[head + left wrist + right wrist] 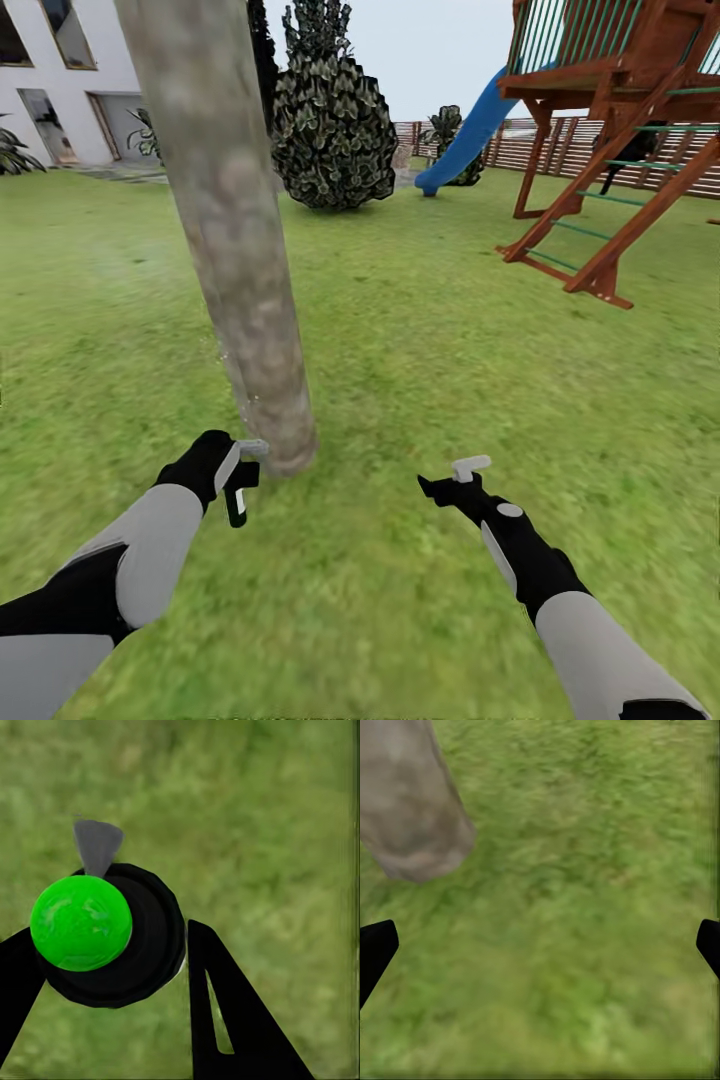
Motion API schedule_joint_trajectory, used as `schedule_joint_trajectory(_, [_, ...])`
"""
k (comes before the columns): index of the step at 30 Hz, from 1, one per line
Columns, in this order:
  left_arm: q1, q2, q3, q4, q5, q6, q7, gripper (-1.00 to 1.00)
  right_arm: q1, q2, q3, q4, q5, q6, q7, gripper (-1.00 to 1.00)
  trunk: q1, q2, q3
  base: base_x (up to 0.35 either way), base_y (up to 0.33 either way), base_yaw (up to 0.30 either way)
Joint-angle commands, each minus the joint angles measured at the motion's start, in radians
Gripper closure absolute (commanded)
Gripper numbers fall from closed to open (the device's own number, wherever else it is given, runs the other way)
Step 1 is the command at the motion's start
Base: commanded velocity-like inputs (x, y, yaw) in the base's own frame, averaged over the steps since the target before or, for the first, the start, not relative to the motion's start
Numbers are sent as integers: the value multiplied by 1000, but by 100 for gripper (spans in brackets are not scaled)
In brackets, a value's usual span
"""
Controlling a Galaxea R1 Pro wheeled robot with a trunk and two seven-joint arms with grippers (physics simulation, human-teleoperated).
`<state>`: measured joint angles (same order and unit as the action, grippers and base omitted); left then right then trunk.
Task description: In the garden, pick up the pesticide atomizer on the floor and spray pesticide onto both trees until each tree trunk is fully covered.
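Observation:
A thick, mottled beige-grey tree trunk [240,250] rises from the lawn just ahead of my left arm. My left gripper [245,466] sits close beside the trunk's base and is shut on the pesticide atomizer [237,498], a small black sprayer with a white patch. The left wrist view shows the atomizer [112,937] as a round black body with a bright green cap and a grey nozzle, clamped between the two black fingers [225,1012]. My right gripper [455,482] hovers open over grass to the right of the trunk. The trunk's base [409,810] appears in the right wrist view, with nothing between those fingers.
A wooden playset [620,150] with a blue slide [470,135] stands at the right back. A dark bushy conifer [330,120] grows behind the trunk. A white house [60,80] is at the far left and a slat fence [540,145] beyond. Open lawn lies around me.

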<state>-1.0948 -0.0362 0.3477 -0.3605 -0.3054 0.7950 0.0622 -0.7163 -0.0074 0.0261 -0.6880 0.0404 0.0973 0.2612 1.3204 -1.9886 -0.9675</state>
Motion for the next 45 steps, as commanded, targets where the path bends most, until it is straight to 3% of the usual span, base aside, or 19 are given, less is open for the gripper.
schedule_joint_trajectory(1, [3, -1, 17, -2, -5, 3, 2, 100, 0, -1, 1, -2, 4, 5, 1, -100, 0, 0, -1, -28, -231, 170])
schedule_joint_trajectory(6, [46, -3, 27, -2, -6, -3, -4, 100, 0, 0, -1, -2, 4, 4, 1, -100, 0, 0, -1, -5, -86, 239])
schedule_joint_trajectory(12, [22, -19, 21, -18, -7, 20, -7, 100, 0, -2, -2, 1, 3, 4, -2, -100, 0, 0, -1, 0, -1, 25])
schedule_joint_trajectory(16, [-118, -19, 19, -18, -8, 182, -7, 100, 0, -2, -4, -1, 3, 7, -2, -100, 0, 0, -1, 0, 0, 0])
schedule_joint_trajectory(24, [-353, -5, 13, 15, -16, 233, -6, 100, 0, -2, -5, -1, 3, 9, -2, -100, 0, 0, -1, 0, 0, 0])
schedule_joint_trajectory(27, [-402, 1, 12, 58, -17, 233, -4, 100, 0, -2, -5, 0, 3, 9, -2, -100, 0, 0, -1, 0, 0, 0])
schedule_joint_trajectory(32, [-380, 7, 8, 67, -18, 232, -2, 100, 0, -2, -5, 0, 3, 9, -2, -100, 0, 0, -1, 0, 0, 0])
schedule_joint_trajectory(34, [-305, 7, 8, 62, -21, 231, -2, 100, 0, -2, -3, 2, 3, 9, -2, -100, 0, 0, -1, 0, 0, 0])
schedule_joint_trajectory(37, [-263, 7, 9, 54, -22, 228, -1, 100, 0, -2, -2, 2, 3, 9, -2, -100, 0, 0, -1, 0, 0, 0])
schedule_joint_trajectory(45, [-264, 8, 13, 3, -23, 230, -2, 100, 0, -2, -4, -1, 3, 10, -2, -100, 0, 0, -1, -159, 0, 0])
